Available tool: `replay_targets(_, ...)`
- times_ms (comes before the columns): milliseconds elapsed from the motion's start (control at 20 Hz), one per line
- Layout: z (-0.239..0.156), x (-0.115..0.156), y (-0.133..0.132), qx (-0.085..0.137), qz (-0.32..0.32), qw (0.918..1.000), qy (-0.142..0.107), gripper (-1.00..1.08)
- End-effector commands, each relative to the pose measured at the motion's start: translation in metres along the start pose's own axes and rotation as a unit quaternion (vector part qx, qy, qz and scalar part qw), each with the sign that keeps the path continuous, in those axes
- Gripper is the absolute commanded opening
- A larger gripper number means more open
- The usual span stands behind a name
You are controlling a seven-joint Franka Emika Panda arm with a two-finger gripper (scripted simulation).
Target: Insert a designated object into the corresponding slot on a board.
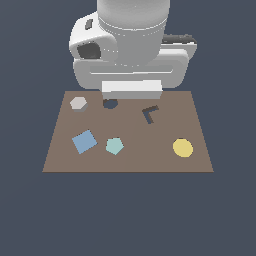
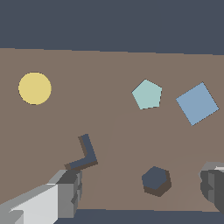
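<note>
One claw (image 2: 140, 192) is hanging released and empty over the hole (image 1: 110, 104); the grey hexagon (image 1: 78, 104) is lying on the board (image 1: 60, 160), just beside it. Risk: descending here is missing the hexagon entirely.

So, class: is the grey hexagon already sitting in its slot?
No, the grey hexagon lies on the board beside the empty slot.

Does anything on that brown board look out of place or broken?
Nothing looks broken. The grey hexagon simply sits loose on the board, just to the exterior view's left of its empty dark hole. The blue square lies slightly turned.
</note>
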State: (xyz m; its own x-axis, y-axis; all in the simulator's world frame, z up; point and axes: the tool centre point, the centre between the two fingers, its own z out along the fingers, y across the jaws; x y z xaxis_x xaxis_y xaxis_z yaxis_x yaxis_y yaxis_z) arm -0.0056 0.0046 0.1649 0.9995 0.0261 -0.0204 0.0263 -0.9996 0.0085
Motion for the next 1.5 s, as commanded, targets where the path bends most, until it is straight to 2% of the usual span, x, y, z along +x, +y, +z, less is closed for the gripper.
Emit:
replay_targets(0, 0.000, 0.000, 0.000, 0.000, 0.000, 1.0000, 0.000, 1.00)
replay_targets(350, 0.005, -0.006, 0.007, 0.000, -0.010, 0.9999, 0.001, 1.00)
replay_targets(700, 0.021, -0.021, 0.027, 0.000, -0.040, 0.9992, 0.002, 1.00)
replay_targets(1050, 0.045, -0.042, 0.062, 0.001, -0.088, 0.9961, 0.004, 1.00)
replay_targets(1450, 0.079, -0.064, 0.114, 0.001, -0.153, 0.9882, 0.008, 1.00)
